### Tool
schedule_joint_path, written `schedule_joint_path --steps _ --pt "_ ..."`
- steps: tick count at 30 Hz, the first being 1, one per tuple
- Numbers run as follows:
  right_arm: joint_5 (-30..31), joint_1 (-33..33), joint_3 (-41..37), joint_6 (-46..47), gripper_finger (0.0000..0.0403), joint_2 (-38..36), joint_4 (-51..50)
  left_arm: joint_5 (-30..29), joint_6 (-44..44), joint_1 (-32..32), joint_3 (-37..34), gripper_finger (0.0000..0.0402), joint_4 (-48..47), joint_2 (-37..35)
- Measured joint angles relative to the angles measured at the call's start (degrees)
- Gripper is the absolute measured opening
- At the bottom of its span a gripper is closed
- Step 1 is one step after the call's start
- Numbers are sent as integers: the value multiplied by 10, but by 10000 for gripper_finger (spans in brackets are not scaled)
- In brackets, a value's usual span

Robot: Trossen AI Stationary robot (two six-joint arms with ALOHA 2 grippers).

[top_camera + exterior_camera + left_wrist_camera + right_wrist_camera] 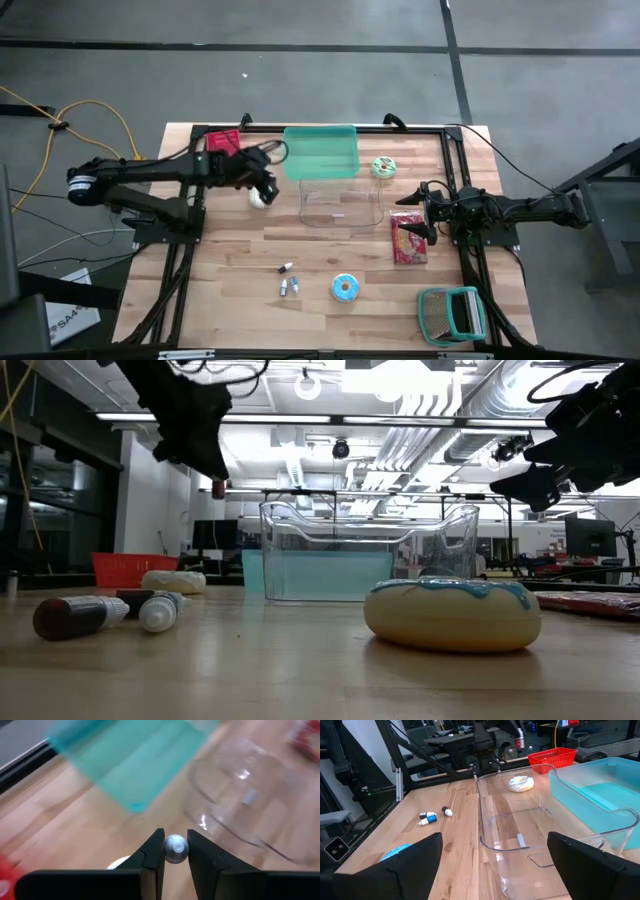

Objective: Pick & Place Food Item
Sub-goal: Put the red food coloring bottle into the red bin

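Wooden table [240, 260] with a black frame, workshop behind it, and a clear bin [340, 205] sits about in the middle. The left gripper [176, 851] is up in the air just left of the bin, pinched on a small tube [176, 848], only its silvery round cap shows between the fingers so I can't tell what's in it. A white donut [259, 197] lies on the table below that gripper, half hidden by it from above. Behind the bin, touching it, there's a teal tub [320, 151]. The right gripper [425, 210] hangs just right of the bin with its fingers spread wide, nothing in them, over a red packet [408, 240]. In front of the bin lie a blue-iced donut [452, 614] and a few small tubes [288, 280]
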Motion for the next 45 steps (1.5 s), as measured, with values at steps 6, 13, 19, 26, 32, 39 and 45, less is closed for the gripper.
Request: schedule_joint_path --steps 6,13,19,26,32,39,45 --pt "0 0 0 0 350 0 0 0 -40 88 0 61 -31 0" --pt "0 0 0 0 350 0 0 0 -68 195 0 62 -51 0" --pt "0 0 0 0 350 0 0 0 -68 274 0 62 -66 0" --pt "0 0 0 0 350 0 0 0 -74 343 0 62 -95 0" --pt "0 0 0 0 350 0 0 0 -81 383 0 62 -126 0" --pt "0 0 0 0 350 0 0 0 -81 409 0 62 -130 0" --pt "0 0 0 0 350 0 0 -13 -94 412 0 62 -144 0"
